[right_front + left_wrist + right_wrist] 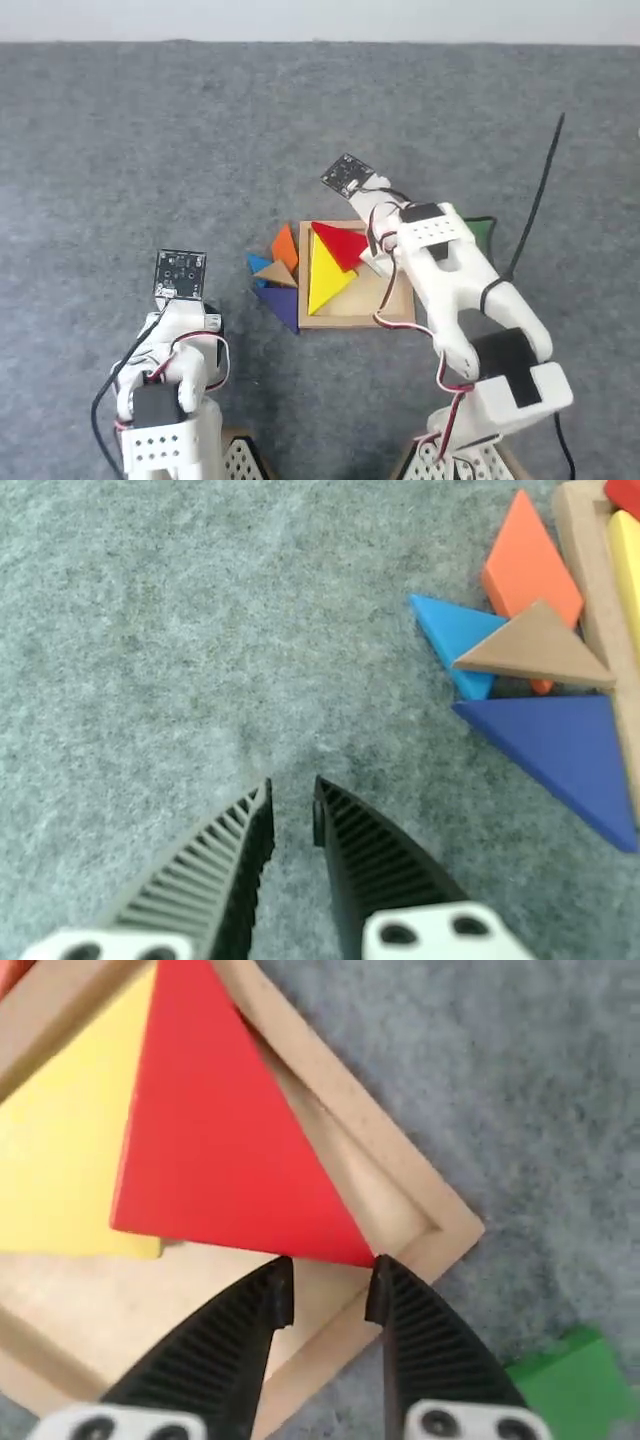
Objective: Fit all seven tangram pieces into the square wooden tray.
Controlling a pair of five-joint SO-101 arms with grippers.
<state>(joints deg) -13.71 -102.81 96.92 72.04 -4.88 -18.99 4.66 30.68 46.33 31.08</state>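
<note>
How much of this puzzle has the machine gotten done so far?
Done: the yellow triangle lies in the tray. In hand: the right gripper, open, is at the red triangle, which seems to overlap the yellow one. Left: orange, light blue, tan and dark blue pieces beside the tray, a green piece on its other side. The left gripper is over bare carpet.

From above, the right arm (450,280) covers the right side of the wooden tray (350,319) and most of the green piece (482,231). The tan triangle (535,645) overlaps parts of the orange piece (525,565) and light blue triangle (450,630).
</note>
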